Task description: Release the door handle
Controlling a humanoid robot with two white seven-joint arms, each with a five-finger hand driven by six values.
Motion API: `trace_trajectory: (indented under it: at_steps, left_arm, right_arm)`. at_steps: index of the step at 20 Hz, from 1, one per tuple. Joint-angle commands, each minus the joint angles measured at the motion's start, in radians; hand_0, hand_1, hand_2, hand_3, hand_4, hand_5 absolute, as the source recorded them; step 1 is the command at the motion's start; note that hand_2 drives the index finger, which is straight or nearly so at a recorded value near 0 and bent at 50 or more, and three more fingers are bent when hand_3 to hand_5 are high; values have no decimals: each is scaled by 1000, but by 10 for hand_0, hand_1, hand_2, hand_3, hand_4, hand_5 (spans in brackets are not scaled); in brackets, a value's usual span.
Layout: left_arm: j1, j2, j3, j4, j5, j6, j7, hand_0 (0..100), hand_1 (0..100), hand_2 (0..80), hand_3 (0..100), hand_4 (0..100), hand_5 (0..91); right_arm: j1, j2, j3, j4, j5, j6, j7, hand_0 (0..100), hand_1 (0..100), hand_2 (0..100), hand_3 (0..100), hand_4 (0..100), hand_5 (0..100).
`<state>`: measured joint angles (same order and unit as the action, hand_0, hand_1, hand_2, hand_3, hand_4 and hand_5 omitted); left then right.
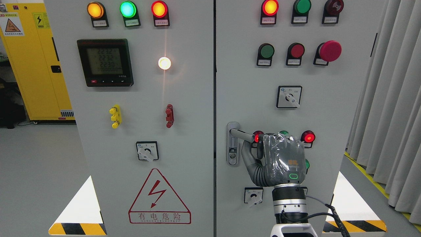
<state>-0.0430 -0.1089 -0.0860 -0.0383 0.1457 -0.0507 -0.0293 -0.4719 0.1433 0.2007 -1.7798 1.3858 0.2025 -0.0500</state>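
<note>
The right hand point(279, 158), its arm rising from the bottom edge at about five o'clock, has its fingers point(258, 144) curled around the outer end of the door handle point(241, 134). That handle juts out level from its lock plate point(233, 144) on the right cabinet door point(250, 82), pointing toward three o'clock. A lit red lamp point(308, 137) glows just at three o'clock of the hand.
</note>
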Motion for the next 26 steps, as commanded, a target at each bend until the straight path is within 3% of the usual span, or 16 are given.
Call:
trace_trajectory:
  at_steps: [1, 3, 6, 9, 11, 12, 13, 14, 17, 19, 20, 21, 24, 26]
  left_arm:
    - [0, 0, 0, 0, 0, 0, 0, 120, 556, 0, 0, 0, 0]
    - [0, 0, 0, 0, 0, 0, 0, 120, 556, 0, 0, 0, 0]
    - [0, 0, 0, 0, 0, 0, 0, 120, 556, 0, 0, 0, 0]
    - [0, 0, 0, 0, 0, 0, 0, 120, 556, 0, 0, 0, 0]
    - [0, 0, 0, 0, 0, 0, 0, 120, 556, 0, 0, 0, 0]
    - [0, 0, 0, 0, 0, 0, 0, 120, 556, 0, 0, 0, 0]
    - [0, 0, 0, 0, 0, 0, 0, 120, 556, 0, 0, 0, 0]
    - [0, 0, 0, 0, 0, 0, 0, 120, 556, 0, 0, 0, 0]
    - [0, 0, 0, 0, 0, 0, 0, 120, 556, 0, 0, 0, 0]
    - [0, 0, 0, 0, 0, 0, 0, 120, 556, 0, 0, 0, 0]
    - [0, 0, 0, 0, 0, 0, 0, 120, 556, 0, 0, 0, 0]
    - [0, 0, 0, 0, 0, 0, 0, 120, 556, 0, 0, 0, 0]
    - [0, 0, 0, 0, 0, 0, 0, 120, 556, 0, 0, 0, 0]
    - [0, 0, 0, 0, 0, 0, 0, 120, 556, 0, 0, 0, 0]
  right_arm:
    - [25, -4, -1, -18, -1, -3, -14, 643, 362, 929, 1000, 969, 932]
    - [36, -5, -1, -20, -13, -6, -25, 644, 362, 928, 1000, 969, 935]
    - [52, -10, -3, -26, -65, -23, -73, 644, 361, 891, 1000, 959, 928]
    - [93, -39, -12, -59, -70, -40, -77, 644, 360, 851, 1000, 948, 910]
    - [114, -53, -39, -61, -85, -89, -89, 641, 357, 798, 1000, 918, 877]
    - [122, -56, -61, -58, -108, -116, -111, 622, 356, 689, 916, 814, 769]
    - [130, -62, -78, -56, -131, -144, -126, 600, 359, 612, 767, 740, 690]
    - [140, -71, -95, -55, -154, -169, -134, 589, 362, 607, 744, 719, 655]
    - [168, -90, -158, -50, -221, -282, -160, 556, 371, 433, 577, 562, 493]
    - [187, -97, -190, -47, -238, -348, -179, 558, 358, 279, 405, 424, 321]
    - [193, -103, -199, -52, -243, -365, -180, 560, 356, 272, 393, 417, 316]
    - [199, -105, -210, -56, -257, -377, -179, 578, 334, 183, 279, 316, 212]
    - [200, -110, -239, -69, -298, -446, -179, 620, 307, 25, 107, 131, 97]
    - [202, -111, -244, -70, -309, -466, -179, 634, 294, 0, 37, 68, 39]
